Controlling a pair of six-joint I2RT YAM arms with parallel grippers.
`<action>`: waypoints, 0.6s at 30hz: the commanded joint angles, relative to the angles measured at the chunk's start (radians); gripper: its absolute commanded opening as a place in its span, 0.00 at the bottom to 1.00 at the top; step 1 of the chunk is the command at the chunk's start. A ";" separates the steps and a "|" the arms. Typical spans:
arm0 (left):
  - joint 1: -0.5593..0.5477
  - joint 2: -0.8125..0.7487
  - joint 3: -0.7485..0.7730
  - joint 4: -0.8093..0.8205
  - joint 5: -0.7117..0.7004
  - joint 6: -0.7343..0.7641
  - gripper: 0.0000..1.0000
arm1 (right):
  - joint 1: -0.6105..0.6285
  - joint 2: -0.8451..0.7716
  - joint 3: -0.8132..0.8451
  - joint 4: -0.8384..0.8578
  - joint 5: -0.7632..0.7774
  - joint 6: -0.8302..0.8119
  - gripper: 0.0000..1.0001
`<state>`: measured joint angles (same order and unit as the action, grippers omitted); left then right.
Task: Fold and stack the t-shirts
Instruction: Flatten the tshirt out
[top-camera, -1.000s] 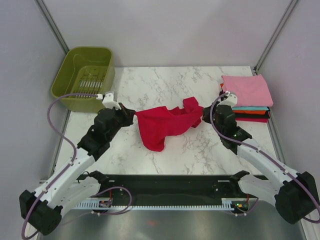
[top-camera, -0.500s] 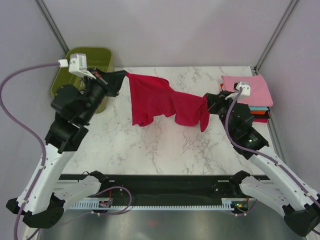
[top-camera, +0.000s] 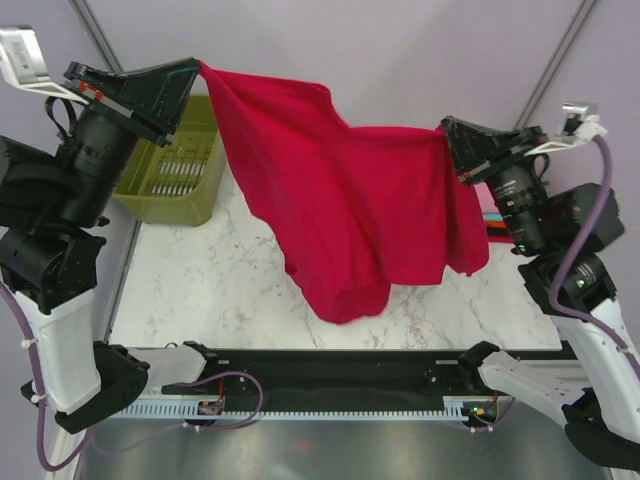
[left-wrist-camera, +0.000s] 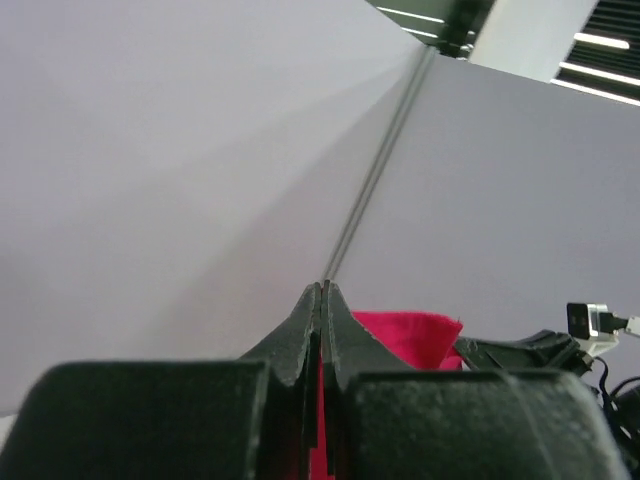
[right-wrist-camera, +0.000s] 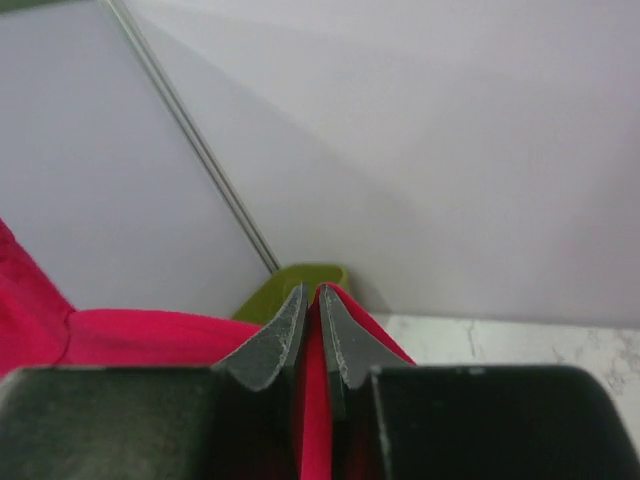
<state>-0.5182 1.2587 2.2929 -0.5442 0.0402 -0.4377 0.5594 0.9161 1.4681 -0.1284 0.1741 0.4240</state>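
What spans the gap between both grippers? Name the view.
The crimson t-shirt, pinched by the left gripper and the right gripper, drapes between them; seen in the top external view.

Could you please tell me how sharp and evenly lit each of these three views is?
Top external: soft, even light with no glare, and the crimson t-shirt looks reasonably sharp. Left wrist: the left gripper, close to the lens, looks soft, and bright ceiling strips show at the upper right. Right wrist: the right gripper is blurred too, and the olive basket behind it is hazy.
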 joint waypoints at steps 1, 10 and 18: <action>0.004 -0.045 -0.129 -0.066 -0.173 0.036 0.02 | -0.003 0.084 -0.115 -0.082 -0.076 0.042 0.17; 0.161 -0.084 -0.552 0.006 -0.211 -0.024 0.02 | -0.001 0.153 -0.517 0.004 -0.081 0.107 0.82; 0.179 -0.091 -0.858 0.007 -0.178 0.000 0.02 | -0.003 0.176 -0.805 0.105 0.030 0.154 0.77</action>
<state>-0.3481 1.1885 1.5013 -0.5800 -0.1474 -0.4397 0.5591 1.0958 0.7155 -0.1322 0.1474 0.5396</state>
